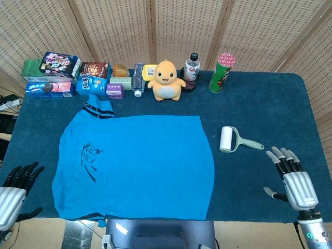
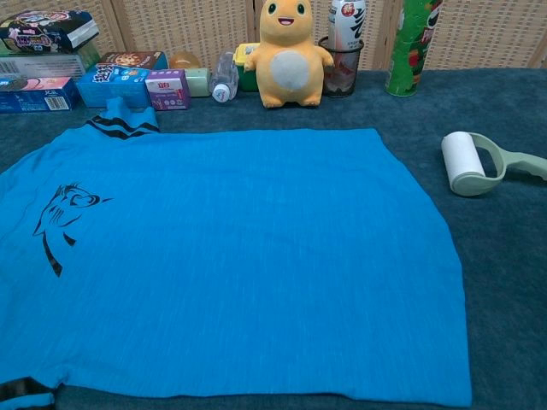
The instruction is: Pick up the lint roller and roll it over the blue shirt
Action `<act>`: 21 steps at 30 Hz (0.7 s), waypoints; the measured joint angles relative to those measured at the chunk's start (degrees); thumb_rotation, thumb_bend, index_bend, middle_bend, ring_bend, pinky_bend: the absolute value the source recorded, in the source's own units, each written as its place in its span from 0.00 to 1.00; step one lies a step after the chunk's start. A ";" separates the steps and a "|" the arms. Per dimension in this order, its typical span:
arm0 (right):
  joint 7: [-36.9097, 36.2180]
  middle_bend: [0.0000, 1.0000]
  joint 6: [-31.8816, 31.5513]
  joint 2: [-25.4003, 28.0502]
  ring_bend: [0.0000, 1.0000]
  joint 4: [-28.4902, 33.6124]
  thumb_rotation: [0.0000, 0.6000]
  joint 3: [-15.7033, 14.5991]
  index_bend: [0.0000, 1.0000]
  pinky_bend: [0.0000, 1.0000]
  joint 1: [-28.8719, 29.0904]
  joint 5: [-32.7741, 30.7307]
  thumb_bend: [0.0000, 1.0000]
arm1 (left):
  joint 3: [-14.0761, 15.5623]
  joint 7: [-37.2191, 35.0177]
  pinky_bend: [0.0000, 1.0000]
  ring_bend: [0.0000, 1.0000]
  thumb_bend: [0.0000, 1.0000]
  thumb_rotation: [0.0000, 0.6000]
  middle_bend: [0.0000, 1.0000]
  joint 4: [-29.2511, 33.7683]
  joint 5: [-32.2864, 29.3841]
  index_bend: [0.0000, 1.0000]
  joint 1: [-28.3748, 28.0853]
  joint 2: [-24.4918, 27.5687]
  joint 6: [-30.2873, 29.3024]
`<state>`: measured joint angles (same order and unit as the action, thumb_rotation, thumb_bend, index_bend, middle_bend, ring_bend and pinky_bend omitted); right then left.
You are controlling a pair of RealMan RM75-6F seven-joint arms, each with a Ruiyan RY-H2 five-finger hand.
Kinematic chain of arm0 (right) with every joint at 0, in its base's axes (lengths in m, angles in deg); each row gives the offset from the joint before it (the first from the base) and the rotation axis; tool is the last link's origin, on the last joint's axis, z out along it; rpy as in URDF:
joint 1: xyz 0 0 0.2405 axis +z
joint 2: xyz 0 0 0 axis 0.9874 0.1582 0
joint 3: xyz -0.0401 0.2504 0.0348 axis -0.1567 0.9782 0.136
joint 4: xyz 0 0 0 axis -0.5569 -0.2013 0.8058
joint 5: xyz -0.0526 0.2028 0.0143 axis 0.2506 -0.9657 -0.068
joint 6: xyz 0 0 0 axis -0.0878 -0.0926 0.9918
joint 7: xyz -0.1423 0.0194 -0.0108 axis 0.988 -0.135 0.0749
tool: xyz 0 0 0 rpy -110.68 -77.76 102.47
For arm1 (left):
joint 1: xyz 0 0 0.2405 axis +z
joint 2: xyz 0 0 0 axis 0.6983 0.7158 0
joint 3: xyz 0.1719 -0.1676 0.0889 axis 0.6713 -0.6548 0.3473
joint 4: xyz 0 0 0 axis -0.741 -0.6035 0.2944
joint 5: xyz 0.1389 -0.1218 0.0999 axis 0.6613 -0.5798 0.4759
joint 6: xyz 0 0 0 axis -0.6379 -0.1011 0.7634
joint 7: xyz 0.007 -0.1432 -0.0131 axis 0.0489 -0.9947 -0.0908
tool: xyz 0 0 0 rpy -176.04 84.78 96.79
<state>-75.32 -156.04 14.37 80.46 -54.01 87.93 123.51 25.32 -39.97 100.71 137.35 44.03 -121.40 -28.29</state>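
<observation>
Nothing of the task looks done yet, judging by how things lie. The lint roller (image 1: 229, 139) rests untouched on the dark blue desk (image 1: 259, 104), just beside the right edge of the blue shirt (image 1: 135, 166) but apart from it, its white roll toward the shirt and its pale green handle pointing away to the robot's right. The shirt is spread flat across the middle of the desk, collar toward the left, a dark printed figure on its left part. The right hand (image 1: 291, 179) hovers at the near right of the desk, fingers apart and extended, holding nothing, near the roller's handle but clearly short of it. The left hand (image 1: 15, 189) sits at the near left corner, beside the shirt's edge, likewise spread and holding nothing. Neither hand shows in the chest view. Along the far edge stand snack boxes (image 1: 93, 78), an orange plush toy (image 1: 166, 80), a drink bottle (image 1: 191, 70) and a green can (image 1: 220, 72), all well apart from the work. What remains, then, is everything: reach the handle, most likely with the right hand, lift the roller, bring it over the shirt and roll it across the fabric.
</observation>
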 measured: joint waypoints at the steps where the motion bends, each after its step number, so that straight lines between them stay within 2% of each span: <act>1: 0.37 0.07 0.15 -0.15 0.03 -0.06 1.00 0.03 0.09 0.00 0.01 -0.06 0.00 | 0.01 0.03 0.01 0.00 0.09 1.00 0.00 -0.03 0.15 0.00 0.02 0.02 -0.08; 6: 0.05 0.08 1.76 -0.57 0.03 -0.38 1.00 0.17 0.09 0.00 0.52 -0.55 0.00 | 0.22 0.26 0.01 0.00 0.09 1.00 0.00 -0.08 0.69 0.00 0.30 -0.02 -0.46; 11: -3.51 0.11 6.15 -0.98 0.06 -1.65 1.00 0.77 0.10 0.05 2.85 -1.56 0.00 | 0.21 0.40 0.01 0.00 0.09 1.00 0.00 -0.01 0.63 0.00 0.30 -0.20 -0.31; 17: -9.79 0.13 17.21 -2.29 0.08 -6.48 1.00 2.88 0.11 0.09 9.22 -4.51 0.00 | -0.03 1.51 0.01 0.00 0.09 1.00 0.00 0.52 0.32 0.00 -0.14 -0.61 0.55; 21: -13.30 0.15 26.40 -4.23 0.09 -12.52 1.00 4.73 0.12 0.12 14.91 -7.30 0.00 | -0.19 2.04 0.01 0.00 0.09 1.00 0.00 0.76 -0.18 0.00 -0.39 -0.91 1.18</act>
<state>-88.62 -129.64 10.13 67.94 -49.27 102.84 116.20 25.13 -37.93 101.46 137.17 43.64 -122.31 -27.11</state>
